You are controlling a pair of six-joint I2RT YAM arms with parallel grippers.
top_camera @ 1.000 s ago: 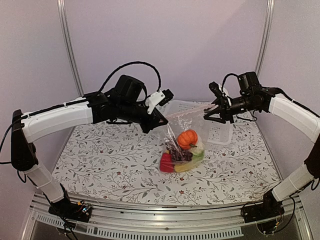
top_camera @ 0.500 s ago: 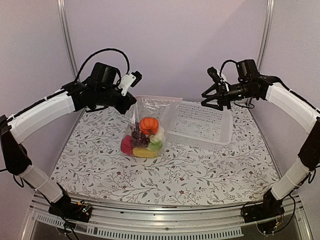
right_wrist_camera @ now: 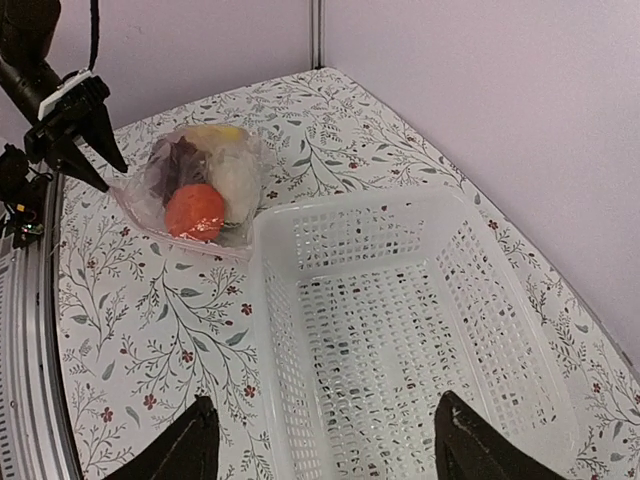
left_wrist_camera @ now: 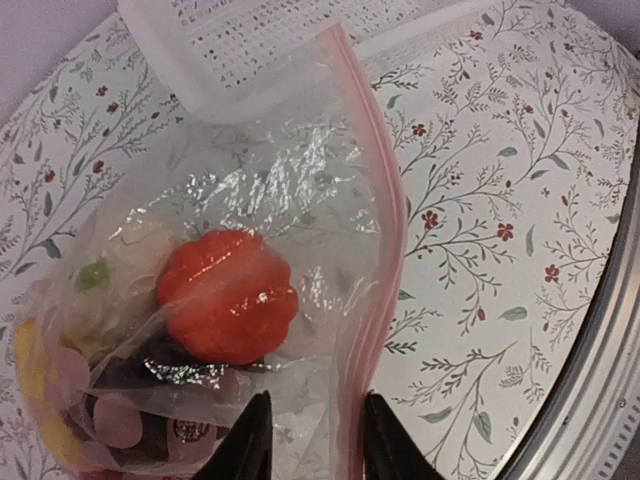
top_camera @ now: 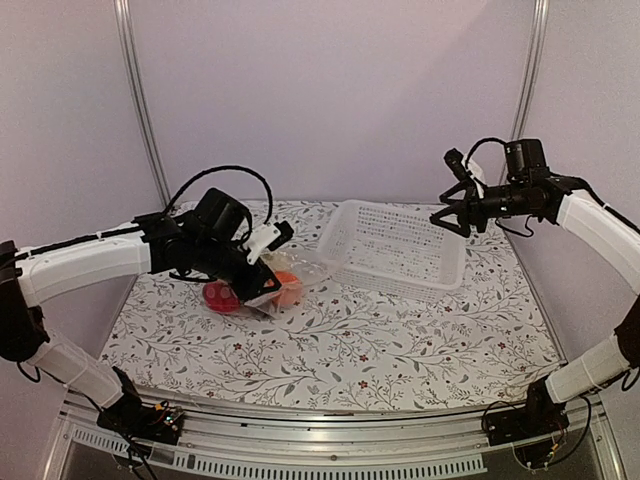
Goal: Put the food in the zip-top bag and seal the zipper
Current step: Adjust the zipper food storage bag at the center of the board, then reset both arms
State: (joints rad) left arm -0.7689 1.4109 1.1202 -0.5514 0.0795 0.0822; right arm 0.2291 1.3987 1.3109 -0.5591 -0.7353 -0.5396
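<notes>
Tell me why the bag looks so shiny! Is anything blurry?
Left wrist view: light glares in white streaks off the crinkly bag and the orange fruit; right wrist view: the basket is sharp, the right gripper at the bottom looks soft.

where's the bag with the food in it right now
In the top view the zip-top bag lies left of centre, right beside the near-left corner of the white basket, with the left end effector straddling its zip edge.
</notes>
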